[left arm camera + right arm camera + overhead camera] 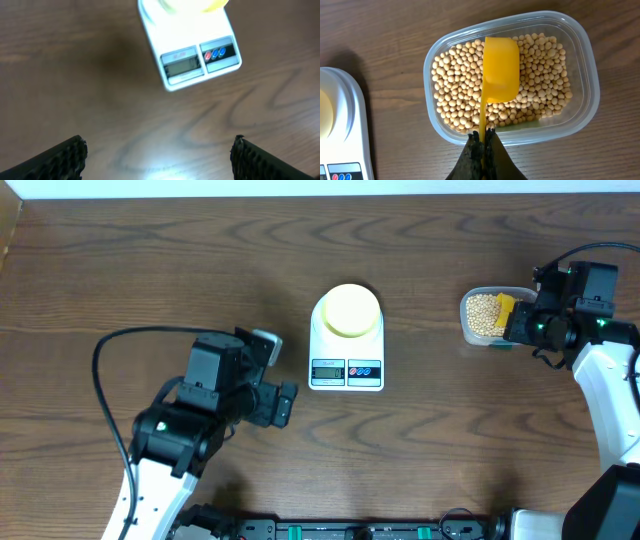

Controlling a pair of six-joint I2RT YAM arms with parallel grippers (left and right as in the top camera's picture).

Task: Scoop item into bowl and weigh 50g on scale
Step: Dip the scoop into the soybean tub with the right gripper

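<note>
Scooping step: yellow bowl (349, 312) looks empty.
Scale (346, 383) carries it; clear container (585, 75) to its right. My right gripper (483, 142) is clamped on the yellow scoop (500, 70), over soybeans (455, 85); left gripper (160, 152) jaws wide apart. Next: dig, lift level.

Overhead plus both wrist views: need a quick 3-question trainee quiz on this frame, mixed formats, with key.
1. True or false: the bowl stands on the scale.
2. The right gripper is shut on: A) the bowl's rim, B) the handle of the yellow scoop, C) nothing.
3. Fill in: the left gripper has its jaws ____ and holds nothing.

Key: 1 true; 2 B; 3 open.
</note>
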